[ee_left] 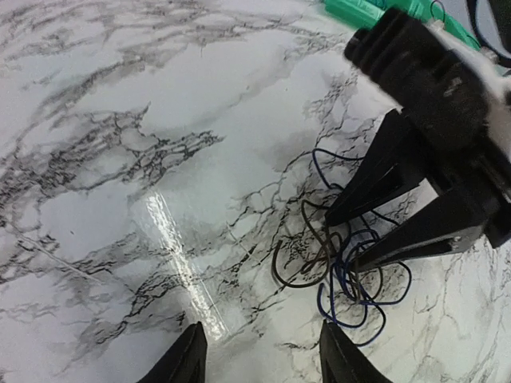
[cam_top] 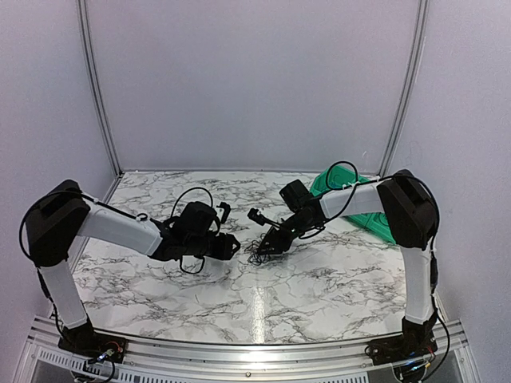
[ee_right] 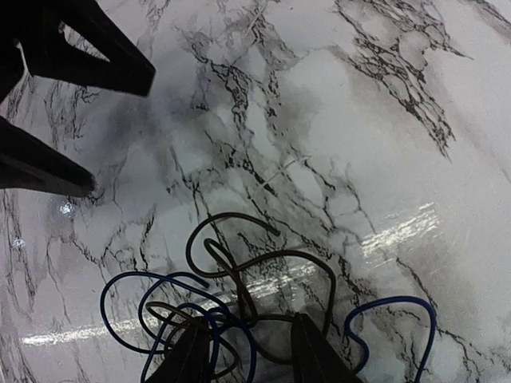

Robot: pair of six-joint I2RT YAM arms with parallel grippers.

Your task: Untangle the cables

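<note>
Overhead view: the cables [cam_top: 259,255] lie as a small dark wad on the marble table [cam_top: 319,287], directly under the tips of the right claw [cam_top: 268,246]. They are too small here to read colour or axis. The left claw [cam_top: 232,246] sits just beside the right claw, its tips facing it, not touching. A green container [cam_top: 372,228] lies behind the right claw, partly hidden by the arm.

Left wrist view: the left claw [ee_left: 259,359] has its fingers apart, with bare table between them and nothing held. The right claw [ee_left: 342,243] slants down into the cables [ee_left: 343,271] with its jaws apart; contact with the wires cannot be told. Colours show here: a blue wire [ee_left: 363,319] and a dark wire [ee_left: 291,275]. The wad is longer than wide. Its long axis runs from a blue strand above the right claw's upper finger, past the lower finger, toward the left claw. An edge of the green container [ee_left: 359,12] shows beyond the right claw.

Right wrist view: the right claw [ee_right: 249,351] has its fingers apart. The dark wire [ee_right: 239,295] passes through the gap, which is far wider than the wire, so nothing is pinched; no other view shows this. The cables spread crosswise to the right claw, with blue wire [ee_right: 128,319] loops outside each finger. One dark free end points away from the right claw. The left claw [ee_right: 120,136] is apart from the wires, its fingers spread.
</note>
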